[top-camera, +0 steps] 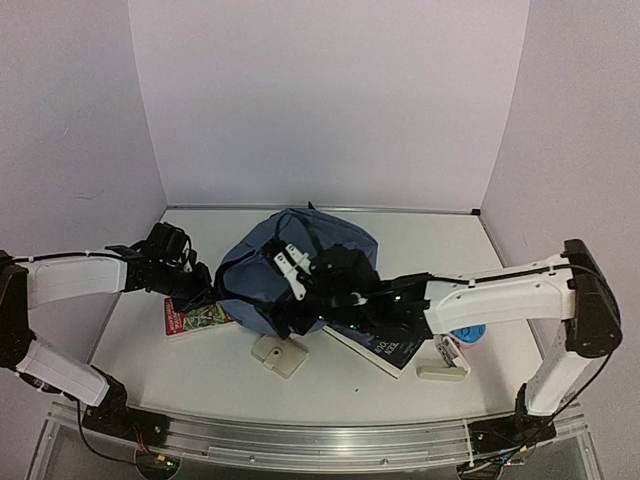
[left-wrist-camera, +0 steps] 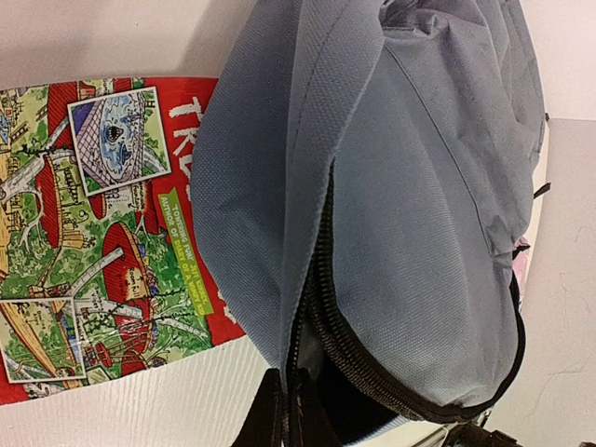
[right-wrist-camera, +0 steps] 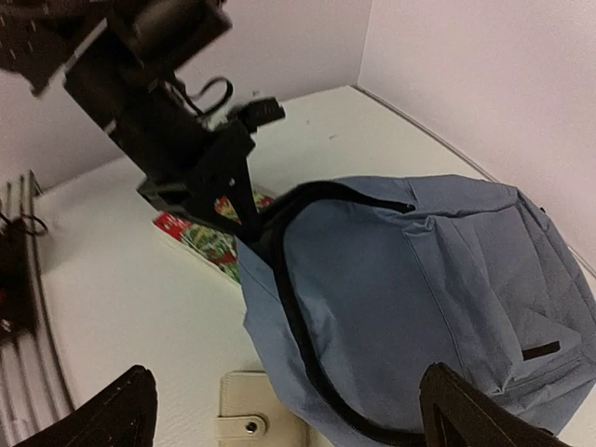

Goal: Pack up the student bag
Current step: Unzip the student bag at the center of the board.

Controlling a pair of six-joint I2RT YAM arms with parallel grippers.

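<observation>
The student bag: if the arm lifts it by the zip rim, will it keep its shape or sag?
Likely it sags: the student bag is soft, creased fabric, slumped though the left gripper pinches its rim. Pushed, it would probably crumple, not slide, and may drag the picture book it overlaps.

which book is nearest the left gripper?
The red-and-green illustrated book, partly covered by the student bag. The dark book with white lettering lies under the right arm.
</observation>
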